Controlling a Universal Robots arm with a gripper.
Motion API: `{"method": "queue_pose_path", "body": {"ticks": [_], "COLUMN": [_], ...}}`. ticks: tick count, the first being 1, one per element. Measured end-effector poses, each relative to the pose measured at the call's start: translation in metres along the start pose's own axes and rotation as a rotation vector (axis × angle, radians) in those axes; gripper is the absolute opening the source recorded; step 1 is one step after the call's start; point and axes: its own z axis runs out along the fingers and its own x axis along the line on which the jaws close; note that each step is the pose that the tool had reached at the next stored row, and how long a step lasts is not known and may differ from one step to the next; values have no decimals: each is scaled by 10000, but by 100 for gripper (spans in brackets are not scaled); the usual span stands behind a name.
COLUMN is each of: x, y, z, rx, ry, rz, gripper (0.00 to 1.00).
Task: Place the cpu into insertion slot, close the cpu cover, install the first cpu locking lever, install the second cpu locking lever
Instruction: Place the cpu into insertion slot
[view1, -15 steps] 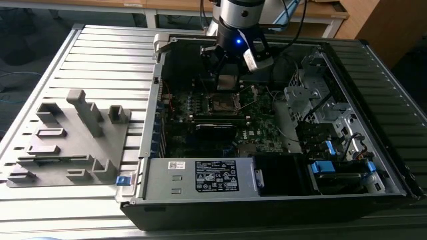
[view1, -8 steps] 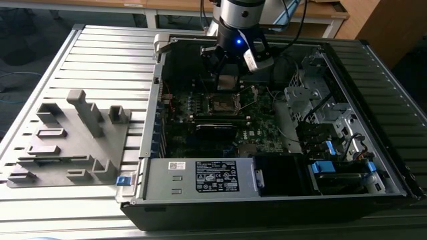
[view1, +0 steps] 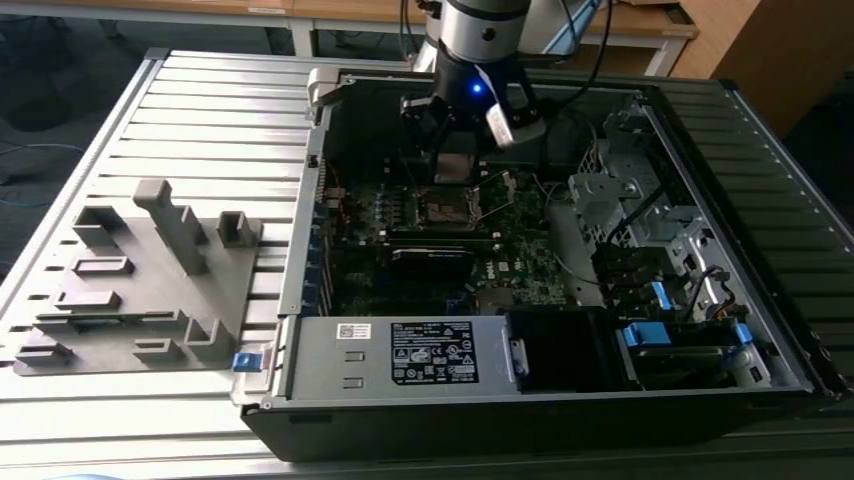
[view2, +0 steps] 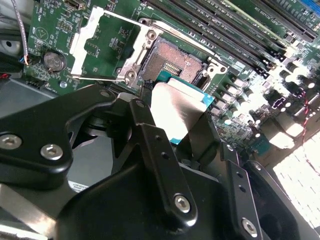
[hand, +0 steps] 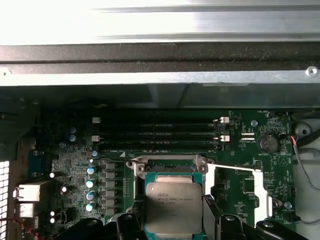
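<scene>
My gripper (view1: 455, 172) hangs inside the open computer case, shut on the cpu (view1: 455, 165), a flat silver-grey square chip. The chip hovers just above the insertion slot (view1: 445, 207) on the motherboard. In the second wrist view the cpu (view2: 176, 106) sits tilted between the black fingers (view2: 145, 125), close over the bare socket (view2: 170, 62). The cpu cover (view2: 92, 37) is swung open beside the socket, its thin wire lever (view2: 95, 77) raised. In the first wrist view the cpu (hand: 173, 205) lies over the socket frame (hand: 167, 162), with the open cover (hand: 260, 192) to one side.
A power supply box (view1: 434, 352) with a white label fills the case's near end. Memory slots (hand: 157, 135) run beside the socket, and a coin battery (hand: 267, 143) sits near the open cover. Drive cages (view1: 654, 230) stand on the exterior view's right. A grey fixture (view1: 134, 280) rests on the table's left.
</scene>
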Motion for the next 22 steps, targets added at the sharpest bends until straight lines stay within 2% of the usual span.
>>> {"method": "queue_pose_path", "body": {"ticks": [9,22], "x": [0,0], "y": [-1,-5], "z": [7,54], "rx": [4,3], "ry": [-4,-205], "rz": [42,2328], "gripper": [54,54]}}
